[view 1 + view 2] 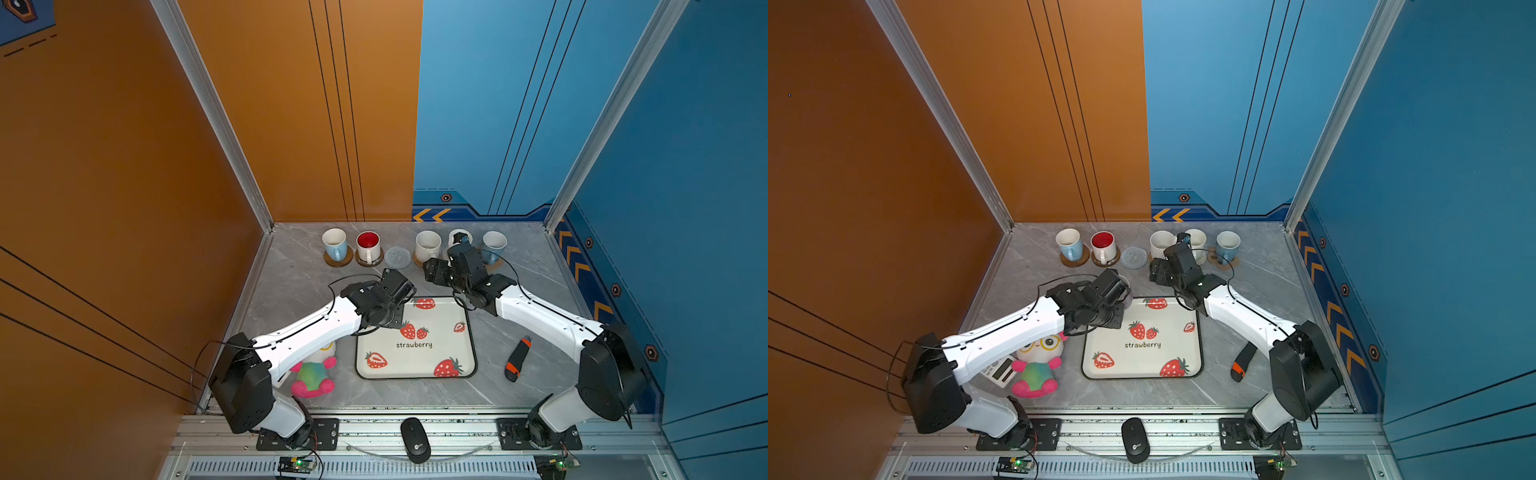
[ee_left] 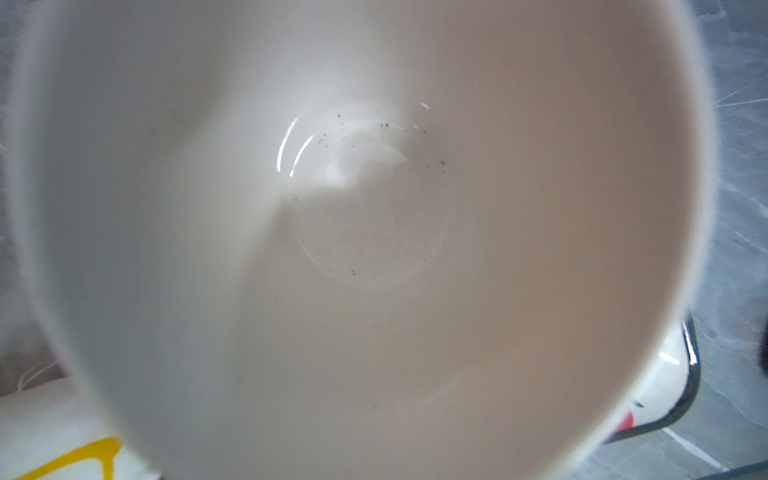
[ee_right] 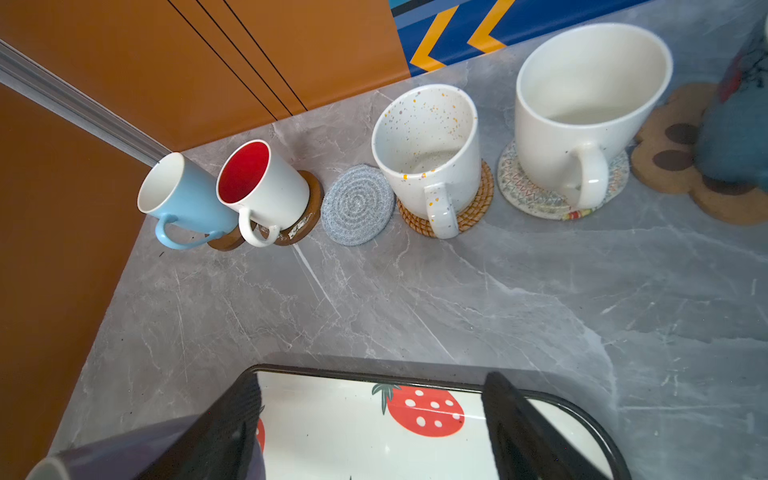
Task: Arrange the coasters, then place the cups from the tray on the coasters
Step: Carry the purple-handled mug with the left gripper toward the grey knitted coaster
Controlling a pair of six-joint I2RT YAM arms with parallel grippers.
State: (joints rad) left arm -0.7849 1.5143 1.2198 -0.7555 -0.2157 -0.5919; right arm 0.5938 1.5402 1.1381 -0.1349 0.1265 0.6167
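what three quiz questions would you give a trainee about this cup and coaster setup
1. True or false: three cups stand on the tray.
2. Which coaster in the back row carries no cup? A) the paw-print one B) the grey woven coaster C) the tan woven one
3. Short answer: is the right end effector open or shut, and what lies below it?

Key: 1 false. 2 B. 3 open, over the tray.
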